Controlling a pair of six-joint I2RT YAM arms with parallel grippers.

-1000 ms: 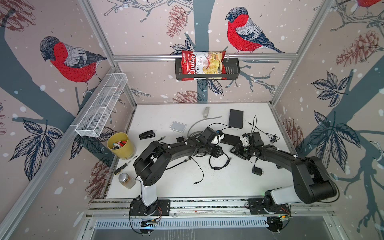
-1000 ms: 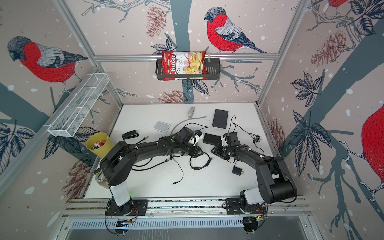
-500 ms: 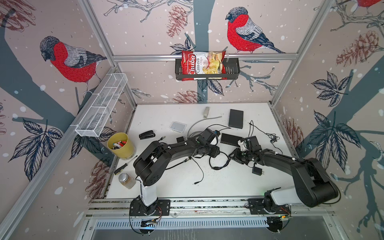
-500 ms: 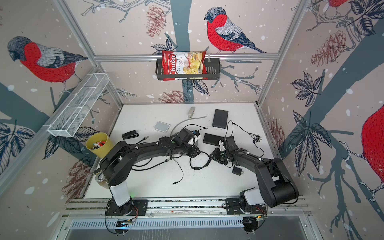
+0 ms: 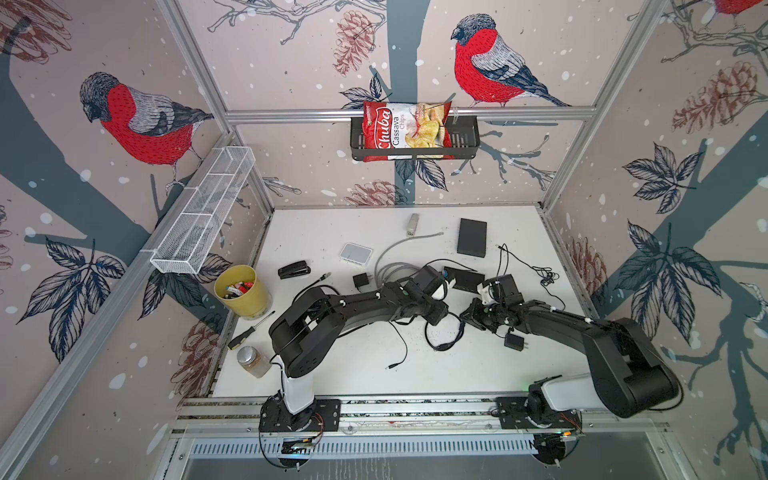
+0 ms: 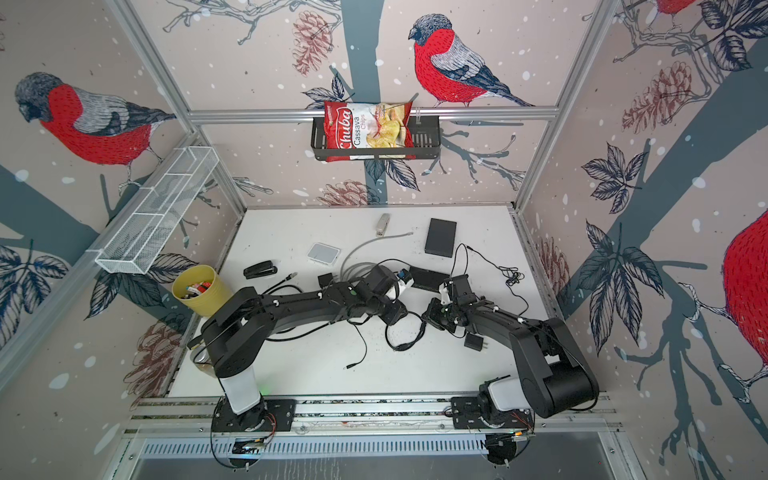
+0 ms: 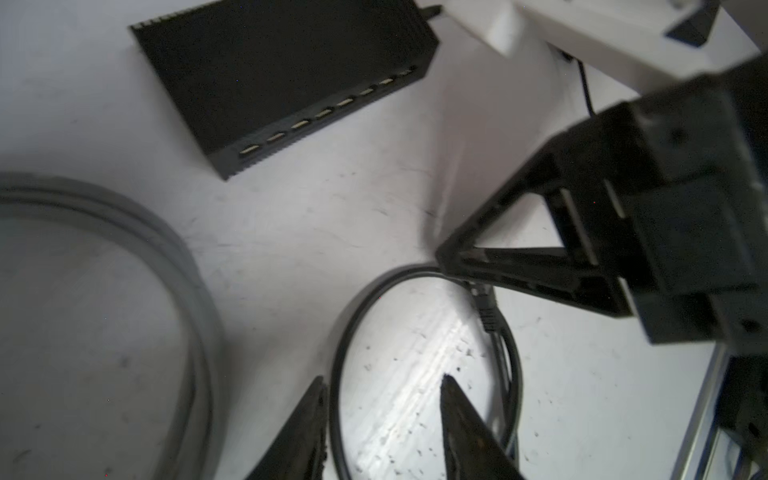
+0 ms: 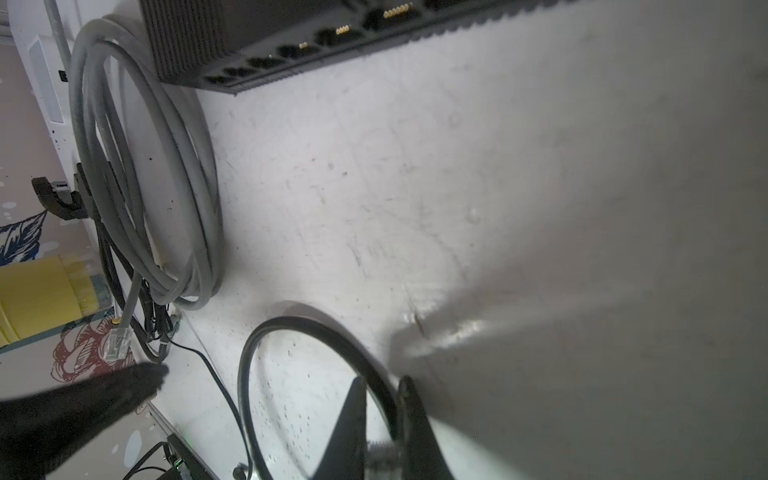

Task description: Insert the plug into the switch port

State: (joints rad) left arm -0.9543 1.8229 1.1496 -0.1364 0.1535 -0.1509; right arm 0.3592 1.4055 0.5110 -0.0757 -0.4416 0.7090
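The switch [image 5: 467, 280] [image 6: 428, 277] is a flat black box lying mid-table, its row of ports [image 7: 316, 114] [image 8: 336, 31] facing both grippers. In front of it a black cable [image 5: 444, 345] [image 7: 345, 332] [image 8: 291, 322] loops on the table. My right gripper [image 5: 469, 318] [image 6: 430, 313] [image 8: 383, 380] is shut on this cable, and the ribbed plug boot [image 7: 487, 309] sits just behind its fingertips. My left gripper [image 5: 438, 318] [image 6: 397, 316] [image 7: 383, 377] is open over the loop. The cable runs beside one of its fingers [image 7: 309, 415], and nothing is gripped.
A grey cable coil [image 5: 390, 266] [image 8: 166, 187] lies left of the switch. Behind are a white box [image 5: 355, 252] and a black box [image 5: 471, 237]. A black adapter [image 5: 514, 343] sits by the right arm. A yellow cup [image 5: 241, 291], stapler [image 5: 294, 270], screwdriver [image 5: 249, 332] and jar [image 5: 251, 361] line the left side.
My right gripper has come toward the front, down onto the black cable, and has shut on it. My left gripper has opened wider beside it.
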